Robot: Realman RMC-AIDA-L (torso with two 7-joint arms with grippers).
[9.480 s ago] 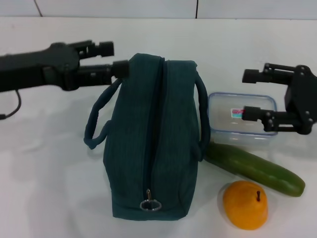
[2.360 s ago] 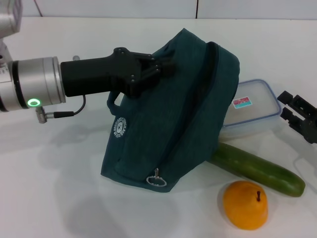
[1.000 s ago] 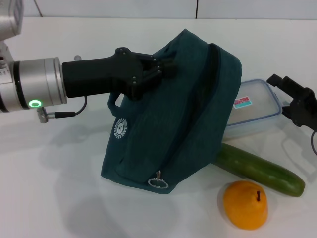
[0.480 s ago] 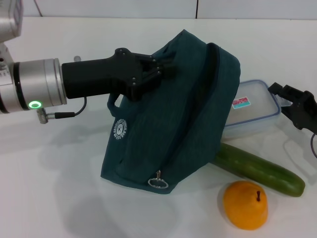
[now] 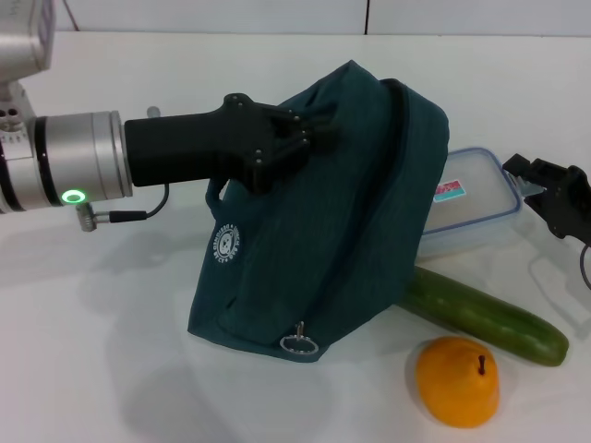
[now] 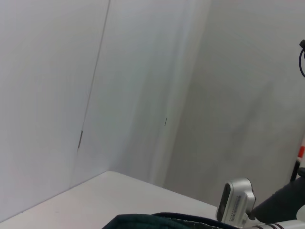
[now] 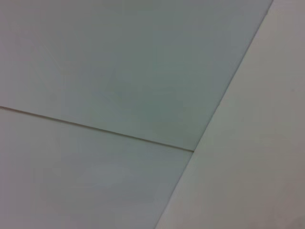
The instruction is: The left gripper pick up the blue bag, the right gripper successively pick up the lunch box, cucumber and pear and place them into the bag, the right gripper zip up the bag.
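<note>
My left gripper (image 5: 312, 140) is shut on the upper side of the blue bag (image 5: 342, 231) and holds it tilted, its bottom edge resting on the table. The bag's zipper is open, and its ring pull (image 5: 299, 343) hangs at the near end. A strip of the bag's top (image 6: 157, 220) shows in the left wrist view. The lunch box (image 5: 473, 198) lies right of the bag, partly behind it. The cucumber (image 5: 485, 316) lies in front of the box, and the pear (image 5: 457, 380) sits nearest. My right gripper (image 5: 538, 196) is closing on the right end of the lunch box.
The white table (image 5: 102, 351) stretches to the left of and in front of the bag. A white wall (image 5: 277, 14) runs along the far edge. The right wrist view shows only pale wall panels (image 7: 119, 71) and part of the white table.
The left gripper and the bag have shifted slightly to the right. The right gripper has come down a lot and is closing on the lunch box's right end.
</note>
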